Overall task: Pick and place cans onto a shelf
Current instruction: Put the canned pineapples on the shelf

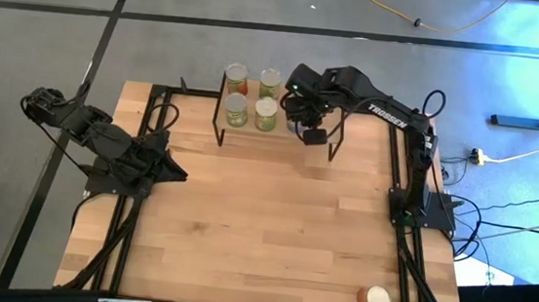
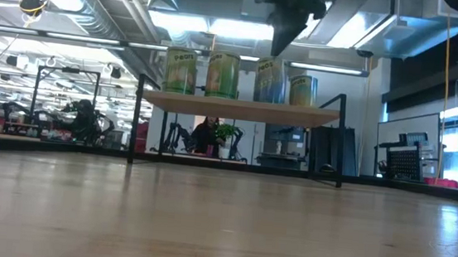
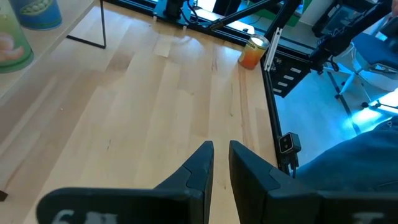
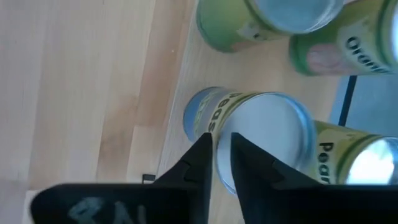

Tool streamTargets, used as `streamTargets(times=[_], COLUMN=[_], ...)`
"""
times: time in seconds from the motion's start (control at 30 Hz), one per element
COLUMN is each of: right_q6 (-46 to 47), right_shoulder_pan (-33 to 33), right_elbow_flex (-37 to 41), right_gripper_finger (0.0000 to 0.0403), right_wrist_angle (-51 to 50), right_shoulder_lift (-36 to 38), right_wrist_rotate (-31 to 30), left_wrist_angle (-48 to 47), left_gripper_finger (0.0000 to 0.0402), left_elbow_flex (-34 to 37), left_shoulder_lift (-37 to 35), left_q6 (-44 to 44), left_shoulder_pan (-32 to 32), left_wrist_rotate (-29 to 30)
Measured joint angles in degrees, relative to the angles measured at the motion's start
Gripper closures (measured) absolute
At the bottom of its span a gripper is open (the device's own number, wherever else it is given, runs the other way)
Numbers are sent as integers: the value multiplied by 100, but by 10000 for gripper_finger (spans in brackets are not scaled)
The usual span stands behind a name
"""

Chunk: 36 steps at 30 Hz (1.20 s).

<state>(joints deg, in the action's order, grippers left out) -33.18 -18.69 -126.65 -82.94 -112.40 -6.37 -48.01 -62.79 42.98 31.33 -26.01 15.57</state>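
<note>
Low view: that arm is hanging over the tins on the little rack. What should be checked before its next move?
1. Right gripper is not around a can: ok; its tip is above the top of the blue-labelled can.
2. Cans on the shelf upright: ok; all four seen in the low view stand straight.
3. Next can reachable: ok; an orange can stands alone near the table's front right corner.
4. Left gripper out of the way: ok; it is by the left edge, far from the shelf.
5. Free space on the shelf: cannot tell; the right arm hides part of the board from above.
</note>
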Motion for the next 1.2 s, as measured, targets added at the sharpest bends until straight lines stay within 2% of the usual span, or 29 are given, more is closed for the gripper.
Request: streamTargets(times=[0.13,0.4,0.6,0.97,1.2], right_q6=[-4,21,404,2415,3722], right_shoulder_pan=[56,474,1027,2050,2887], right_elbow_flex=[-164,-829,-789,-607,360], right_gripper_finger=[327,328,328,328,328], right_wrist_angle=[-166,-729,-715,-698,-703], right_shoulder_lift=[0,55,698,1806,2471], right_wrist_rotate=[-2,-2,125,2287,2451], left_wrist_angle=[0,-1,-28,-63,-65], left_gripper_finger=[358,358,358,358,358], left_elbow_flex=[-1,-1,0,0,0], left_shoulder_lift=[1,0,1,11,13], left_q6=[0,0,0,-261,-345], left_shoulder_pan=[1,1,1,1,-1], left_wrist_rotate=[-2,-2,-2,-13,-155])
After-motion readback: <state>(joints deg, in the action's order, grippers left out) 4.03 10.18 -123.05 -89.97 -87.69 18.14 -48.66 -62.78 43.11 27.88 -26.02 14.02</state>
